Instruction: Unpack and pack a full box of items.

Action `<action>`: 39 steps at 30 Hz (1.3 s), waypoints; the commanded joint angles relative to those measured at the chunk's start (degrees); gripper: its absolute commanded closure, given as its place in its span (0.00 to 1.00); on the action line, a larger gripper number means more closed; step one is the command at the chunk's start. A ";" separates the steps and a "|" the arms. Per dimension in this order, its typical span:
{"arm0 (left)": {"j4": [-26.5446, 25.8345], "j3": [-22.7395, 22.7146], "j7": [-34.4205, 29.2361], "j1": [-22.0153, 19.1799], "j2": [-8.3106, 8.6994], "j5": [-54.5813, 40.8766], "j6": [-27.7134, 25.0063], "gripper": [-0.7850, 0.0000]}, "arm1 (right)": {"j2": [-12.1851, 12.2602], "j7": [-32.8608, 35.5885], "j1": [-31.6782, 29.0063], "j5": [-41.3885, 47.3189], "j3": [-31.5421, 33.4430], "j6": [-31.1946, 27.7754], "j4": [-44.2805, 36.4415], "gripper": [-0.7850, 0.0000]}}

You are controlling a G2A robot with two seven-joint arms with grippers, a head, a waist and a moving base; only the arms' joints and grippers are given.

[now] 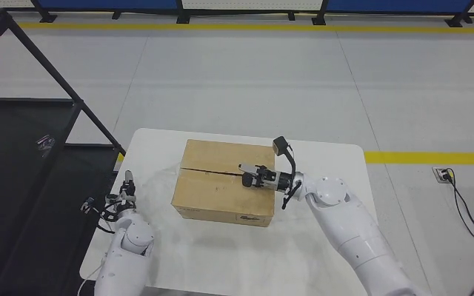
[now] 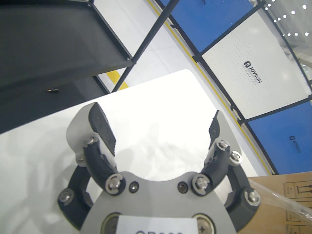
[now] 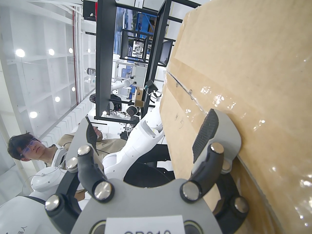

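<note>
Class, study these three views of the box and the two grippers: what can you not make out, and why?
- Contents of the cardboard box: top view, the box is shut.
- Most of the box: left wrist view, cut off at the picture's edge beside the left gripper.
- Whether the taped seam is cut: right wrist view, glare; the right gripper covers part.

You see the left gripper (image 2: 157,120) over the white bench (image 2: 158,91), its fingers (image 2: 102,127) spread wide with nothing between them. A corner of the box (image 2: 280,188) lies near one finger. A black shelf (image 2: 48,37) stands past the bench's edge.
</note>
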 commanded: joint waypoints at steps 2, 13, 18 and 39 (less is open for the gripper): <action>-3.97 1.74 -3.02 3.91 0.98 9.24 -5.89 0.00 | -0.16 0.14 0.42 0.17 -0.32 0.02 0.56 0.00; -5.78 4.82 -9.65 4.16 2.84 27.41 -10.48 0.00 | -0.45 0.35 1.11 0.63 -0.80 -0.73 2.27 0.00; -2.40 6.85 -10.55 0.91 2.43 28.52 -8.56 0.00 | -0.30 0.13 0.67 0.68 -0.44 -1.01 2.21 0.00; 6.19 10.28 -6.19 -8.43 -0.19 21.90 0.32 0.00 | -0.53 0.02 1.60 0.82 -0.82 -0.20 2.69 0.00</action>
